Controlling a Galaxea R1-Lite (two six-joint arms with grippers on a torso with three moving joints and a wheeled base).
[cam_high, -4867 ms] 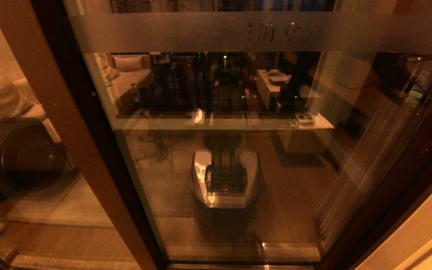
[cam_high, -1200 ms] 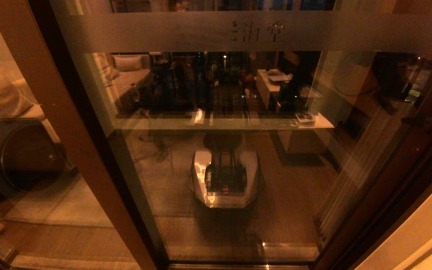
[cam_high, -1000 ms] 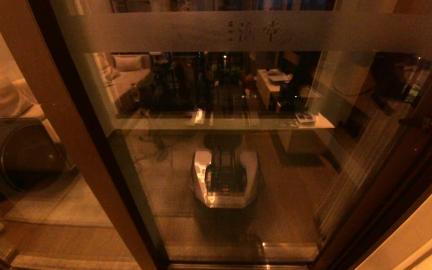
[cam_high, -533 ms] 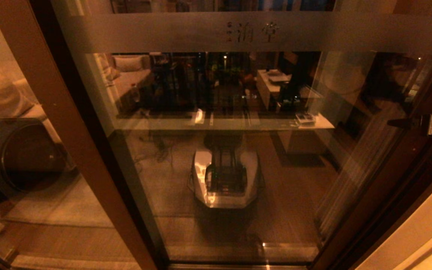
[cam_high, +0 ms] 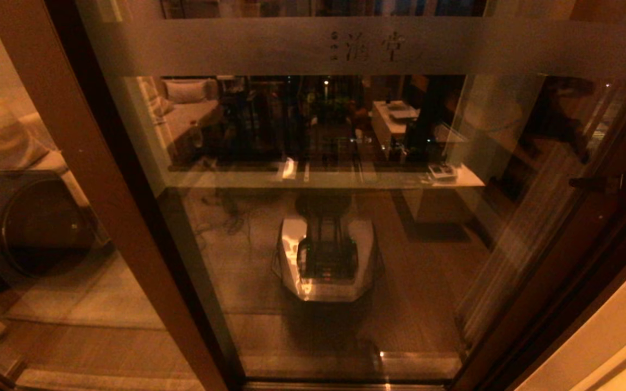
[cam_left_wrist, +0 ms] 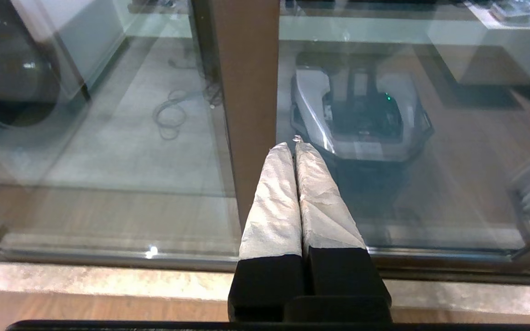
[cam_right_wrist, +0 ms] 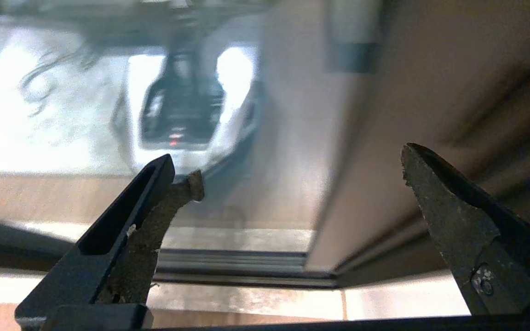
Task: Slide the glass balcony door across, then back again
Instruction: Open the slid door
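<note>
The glass balcony door (cam_high: 248,244) fills the head view, with its frosted band (cam_high: 210,46) and faint characters across the top. My right gripper (cam_high: 590,183) shows at the far right, against the door's dark right stile (cam_high: 568,271). In the right wrist view the right gripper (cam_right_wrist: 292,172) is open, with the door's brown stile (cam_right_wrist: 302,138) ahead between its fingers (cam_right_wrist: 164,193); contact cannot be told. My left gripper (cam_left_wrist: 292,146) is shut and empty, its taped fingers (cam_left_wrist: 274,207) pointing at the brown stile (cam_left_wrist: 246,92) on the door's left.
Behind the left pane sits a dark round-fronted machine (cam_high: 36,222). My own base is mirrored in the glass (cam_high: 326,260). A metal floor track (cam_left_wrist: 108,255) runs along the sill, and a pale wall (cam_high: 617,336) borders the right side.
Since about five seconds ago the door has slid left and my right gripper has come into view. In the last half second both have edged slightly back right.
</note>
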